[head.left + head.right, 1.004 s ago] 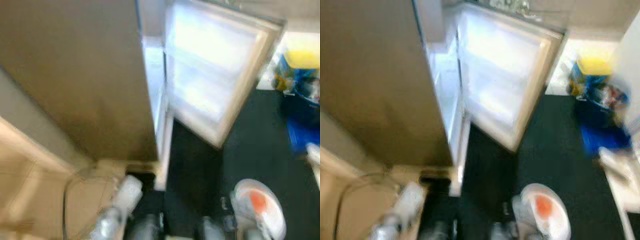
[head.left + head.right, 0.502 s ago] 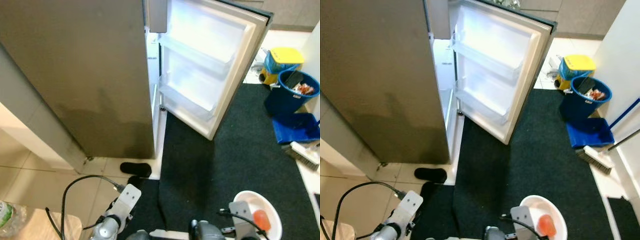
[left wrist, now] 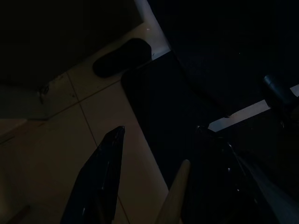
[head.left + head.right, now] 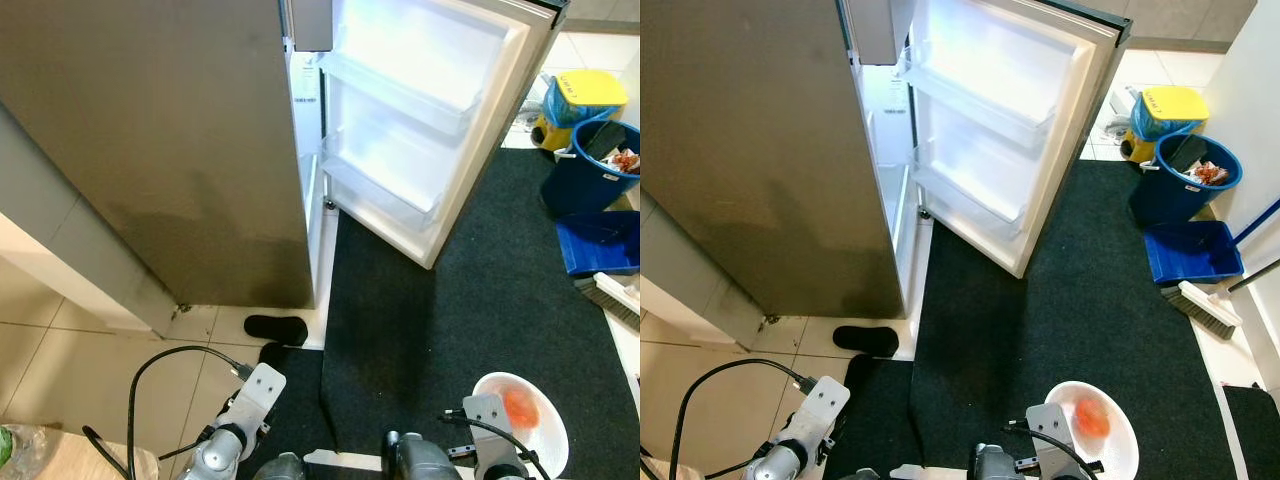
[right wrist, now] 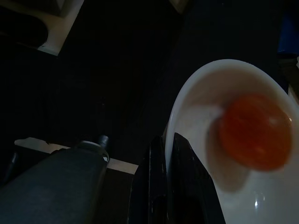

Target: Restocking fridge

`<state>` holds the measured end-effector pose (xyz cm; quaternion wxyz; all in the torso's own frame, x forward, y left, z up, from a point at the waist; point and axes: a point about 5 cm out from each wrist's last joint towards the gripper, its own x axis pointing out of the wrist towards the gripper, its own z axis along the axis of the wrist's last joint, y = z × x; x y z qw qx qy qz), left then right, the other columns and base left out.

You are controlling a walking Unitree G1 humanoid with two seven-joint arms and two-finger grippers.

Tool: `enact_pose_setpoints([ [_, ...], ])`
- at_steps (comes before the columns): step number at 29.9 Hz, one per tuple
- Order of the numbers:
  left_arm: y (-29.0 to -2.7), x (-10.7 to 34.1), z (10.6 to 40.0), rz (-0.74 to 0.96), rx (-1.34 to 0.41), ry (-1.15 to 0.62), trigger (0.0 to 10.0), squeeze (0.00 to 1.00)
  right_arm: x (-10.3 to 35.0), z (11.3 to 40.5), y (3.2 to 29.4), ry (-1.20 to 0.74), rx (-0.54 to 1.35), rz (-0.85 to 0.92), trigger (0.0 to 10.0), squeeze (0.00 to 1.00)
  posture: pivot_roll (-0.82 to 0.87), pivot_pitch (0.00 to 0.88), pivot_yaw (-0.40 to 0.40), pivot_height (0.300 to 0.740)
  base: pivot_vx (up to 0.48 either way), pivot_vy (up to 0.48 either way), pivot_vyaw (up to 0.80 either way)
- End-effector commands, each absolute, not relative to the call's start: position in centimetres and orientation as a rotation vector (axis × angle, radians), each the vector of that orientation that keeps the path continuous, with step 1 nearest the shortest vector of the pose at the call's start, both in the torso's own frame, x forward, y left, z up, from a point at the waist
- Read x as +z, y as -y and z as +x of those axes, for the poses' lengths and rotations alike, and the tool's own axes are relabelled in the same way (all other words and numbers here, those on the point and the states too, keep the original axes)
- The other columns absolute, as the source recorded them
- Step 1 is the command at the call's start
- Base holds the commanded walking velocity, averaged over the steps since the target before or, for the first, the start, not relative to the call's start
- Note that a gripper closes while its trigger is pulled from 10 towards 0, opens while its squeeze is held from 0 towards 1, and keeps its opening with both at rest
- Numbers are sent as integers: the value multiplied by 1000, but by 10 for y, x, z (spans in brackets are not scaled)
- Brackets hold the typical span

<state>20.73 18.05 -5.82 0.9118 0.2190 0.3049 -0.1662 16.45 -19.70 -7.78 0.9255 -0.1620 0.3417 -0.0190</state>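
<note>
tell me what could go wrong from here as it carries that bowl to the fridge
1. The right gripper pinches only the rim of the white bowl, so the bowl could tip and the loose orange fruit roll out.
2. A black slipper and the edge of the dark mat lie near the path to the open fridge door; a foot could catch.
3. A loose black cable loops by the left arm and might snag.

The right gripper (image 5: 166, 144) is clamped on the rim of a white bowl (image 5: 201, 102), held low; the left gripper (image 3: 152, 151) hangs idle (fingers spread apart).
</note>
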Motion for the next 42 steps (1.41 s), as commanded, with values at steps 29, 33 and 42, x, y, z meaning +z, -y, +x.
enact_pose_setpoints([
  [29, -184, -62, 201, 467, -353, -658, 10000, 0, -80, 157, 200, -710, -49, -333, 10000, 0, -80, 175, 5, 723, 0, -327, 0],
  [33, -184, -62, 201, 468, -353, -659, 10000, 0, -80, 157, 200, -710, -49, -333, 10000, 0, -80, 174, 6, 723, 0, -188, 0],
  [42, -187, -63, 202, 446, -318, -679, 10000, 0, -80, 157, 200, -709, -49, -333, 10000, 0, -82, 173, 6, 723, 0, 0, 0],
])
